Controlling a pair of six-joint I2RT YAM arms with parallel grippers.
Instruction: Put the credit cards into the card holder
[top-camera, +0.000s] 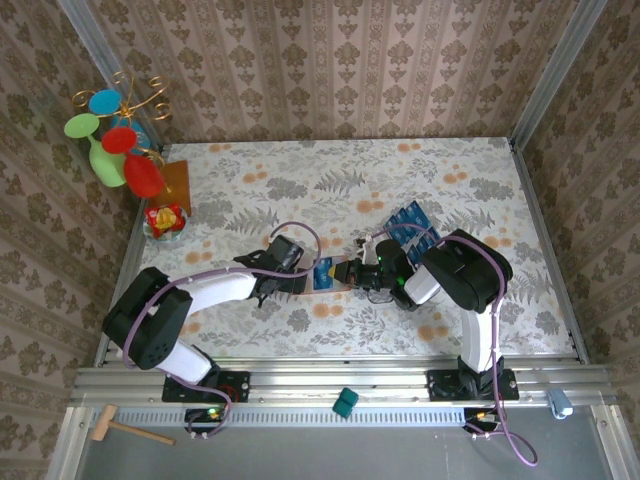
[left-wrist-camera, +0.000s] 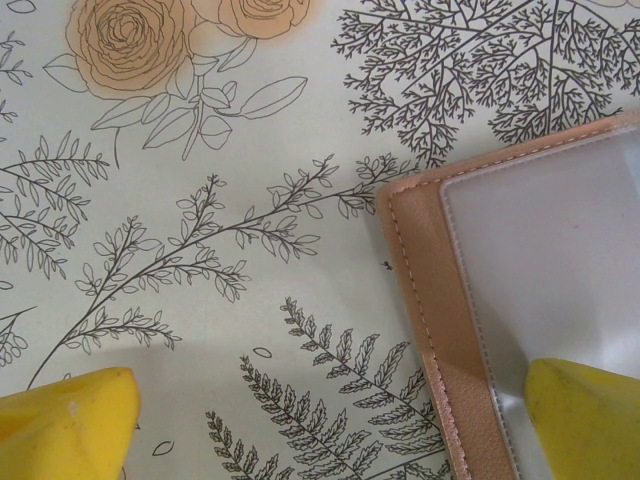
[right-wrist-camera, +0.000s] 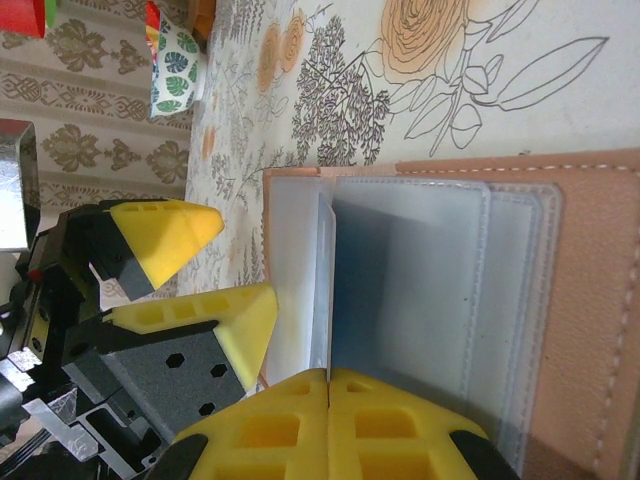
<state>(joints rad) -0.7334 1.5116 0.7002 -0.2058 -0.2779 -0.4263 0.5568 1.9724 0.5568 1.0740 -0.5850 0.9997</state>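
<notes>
Patterned wallpaper (top-camera: 330, 70) is closing in the floral table (top-camera: 500, 190) on three sides, and open cloth is lying all round the centre, where both arms are meeting. The card holder (right-wrist-camera: 590, 300) is lying open and flat there with its clear pockets facing up. The remaining credit cards (top-camera: 408, 222) are sitting in a fanned pile just behind the right arm, well apart from the table's edges. The left gripper (left-wrist-camera: 325, 430) is standing spread wide, straddling the holder's stitched edge. One finger (left-wrist-camera: 585, 415) is over the clear pocket, likely steadying it against sliding. The right gripper (right-wrist-camera: 328, 420) is clenched, pinching one card (right-wrist-camera: 323, 280) edge-on at the pocket mouth, probably feeding it in.
</notes>
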